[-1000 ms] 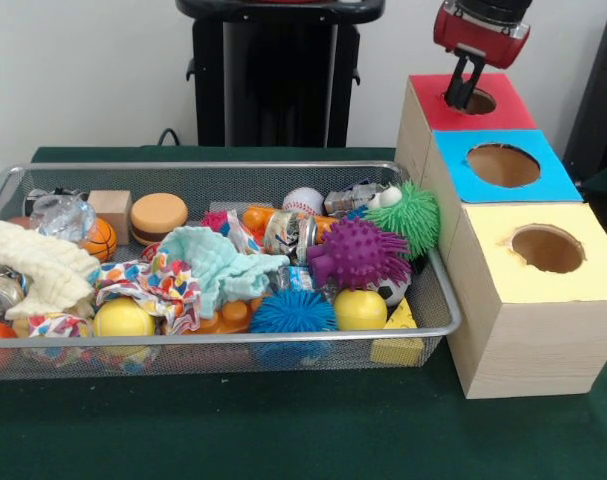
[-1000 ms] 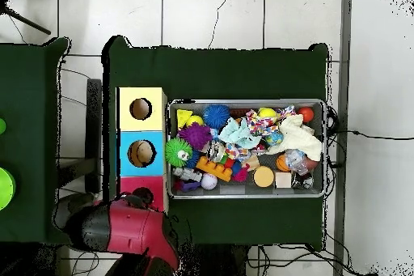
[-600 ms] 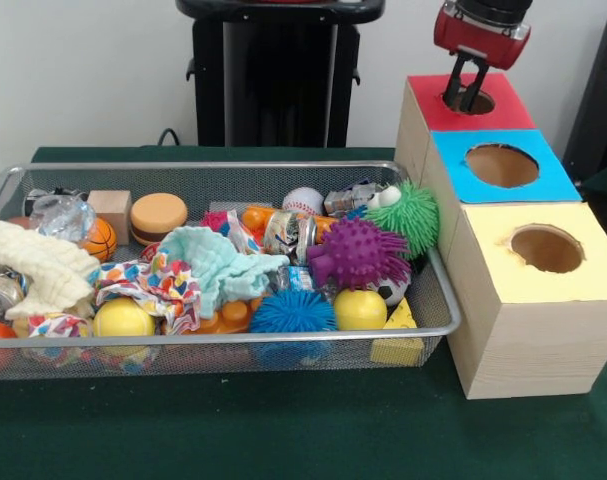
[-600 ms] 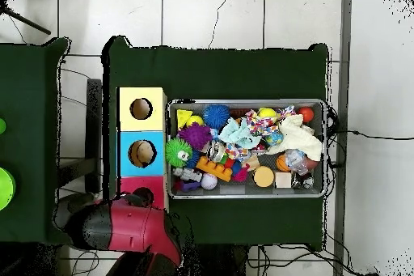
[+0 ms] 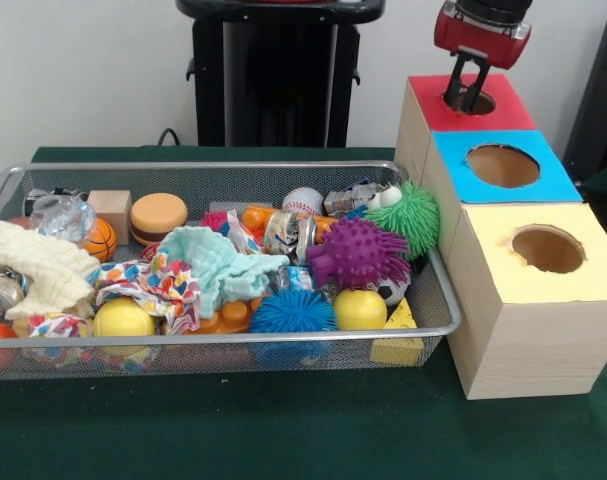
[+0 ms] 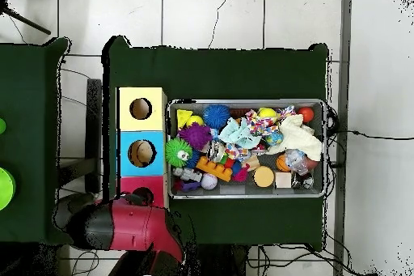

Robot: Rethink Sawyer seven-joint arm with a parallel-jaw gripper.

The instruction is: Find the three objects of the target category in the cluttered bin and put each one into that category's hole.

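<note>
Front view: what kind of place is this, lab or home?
Likely a robotics lab: green-covered table, mesh bin packed with toys, colour-topped sorting boxes with holes, and the gripper over the red one.

even, bright light — soft shadows

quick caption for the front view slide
Claw open over the red box's hole, beside a mesh bin of cluttered toys.

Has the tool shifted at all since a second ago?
No. The tool has not moved against the red box's hole, still directly above it.
</note>
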